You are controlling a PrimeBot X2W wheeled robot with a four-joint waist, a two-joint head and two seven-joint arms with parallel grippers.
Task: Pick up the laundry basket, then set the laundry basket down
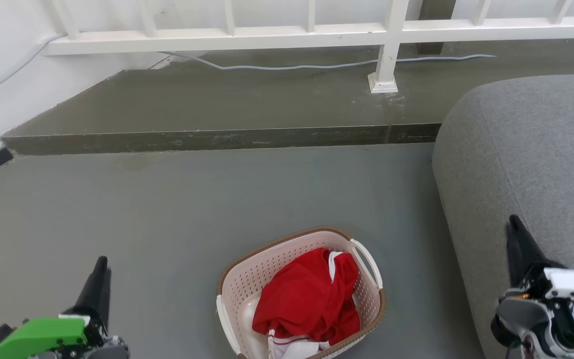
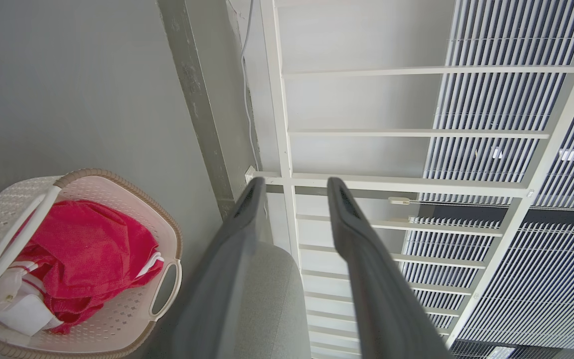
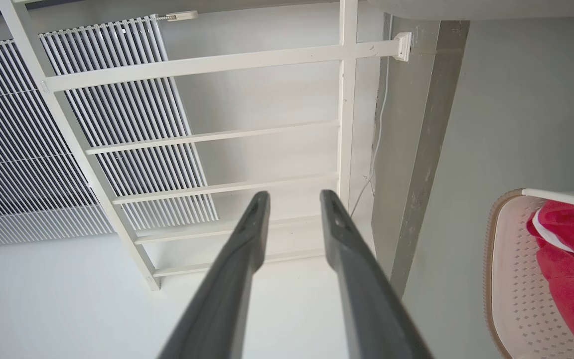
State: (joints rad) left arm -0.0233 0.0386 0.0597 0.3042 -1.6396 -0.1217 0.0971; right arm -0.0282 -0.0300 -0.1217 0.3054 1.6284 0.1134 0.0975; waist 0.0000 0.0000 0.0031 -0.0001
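Note:
The laundry basket (image 1: 245,282), pale pink perforated plastic with a brown rim and white handles, stands on the grey floor at the bottom middle of the head view. A red and white garment (image 1: 307,299) lies inside it. My left gripper (image 1: 100,264) hangs to the basket's left, well apart from it, and my right gripper (image 1: 514,222) hangs to its right in front of the sofa. Both are open and hold nothing, as the wrist views show the left gripper (image 2: 295,182) and the right gripper (image 3: 294,194). The basket (image 2: 117,319) sits off to the side of each wrist view (image 3: 511,279).
A grey sofa (image 1: 526,149) fills the right side, close to the basket and the right arm. Beyond the floor runs a raised concrete step (image 1: 217,139) with a white railing (image 1: 217,35) and a loose cable (image 1: 292,66). A white wall stands at the left.

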